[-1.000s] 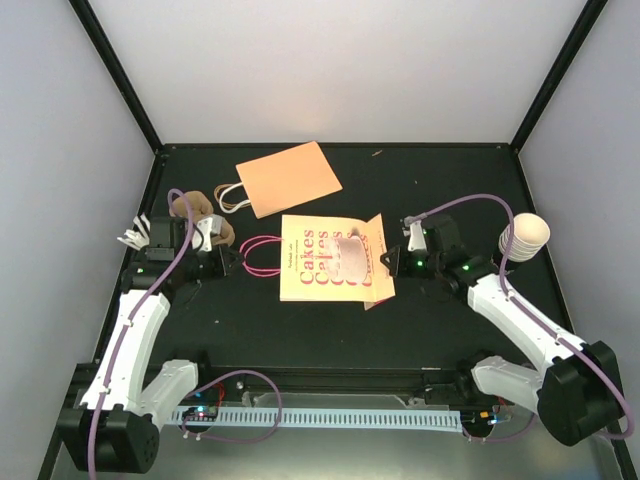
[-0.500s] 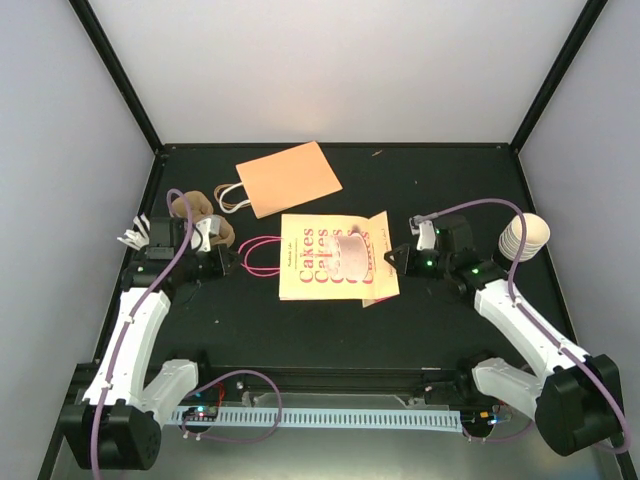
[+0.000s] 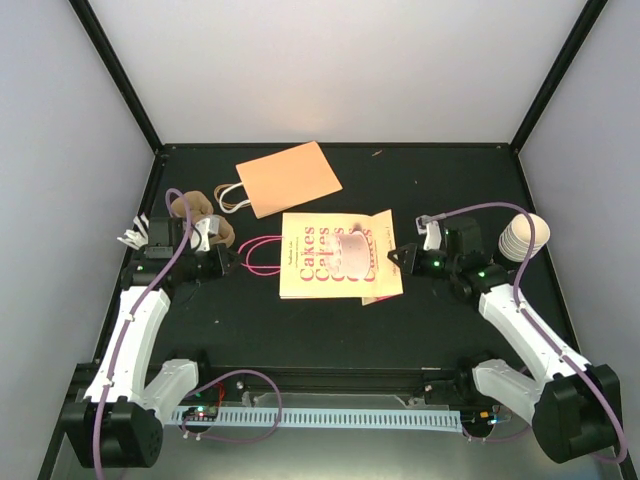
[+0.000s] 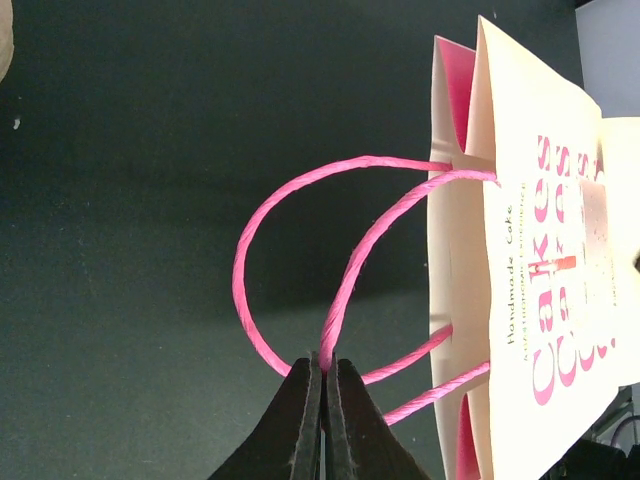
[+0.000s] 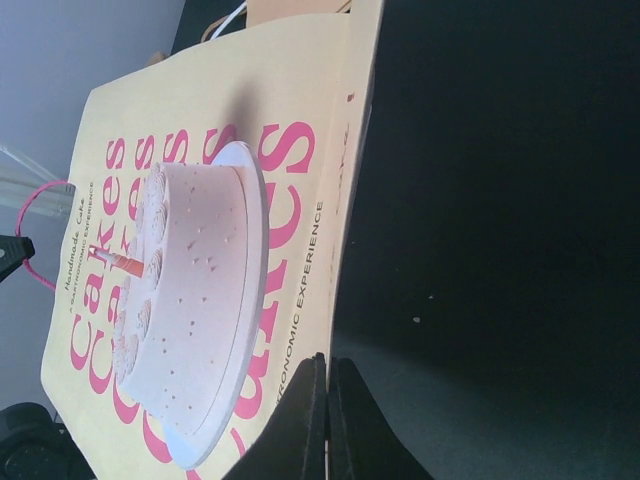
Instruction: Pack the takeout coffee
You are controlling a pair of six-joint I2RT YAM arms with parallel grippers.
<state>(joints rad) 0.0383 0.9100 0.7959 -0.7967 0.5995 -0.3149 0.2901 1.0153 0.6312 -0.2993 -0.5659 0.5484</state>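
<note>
While the left gripper (image 4: 322,372) clamps the pink handle (image 4: 400,215) of the bag (image 3: 320,270), the right gripper (image 5: 328,365) pinches the edge of its base flap and draws it out to the right. The cup (image 3: 525,236) is near the right wall (image 3: 590,200); open the bag's mouth fully first.

From above, the pulp carrier (image 3: 195,204) is half hidden behind the left arm (image 3: 185,240), and the white sticks (image 3: 130,237) beside it are too small to be counted. In the left wrist view, the printed bag (image 4: 520,300) is cut off at its right end, and a beige sliver (image 4: 4,40) at a corner cannot be identified.
</note>
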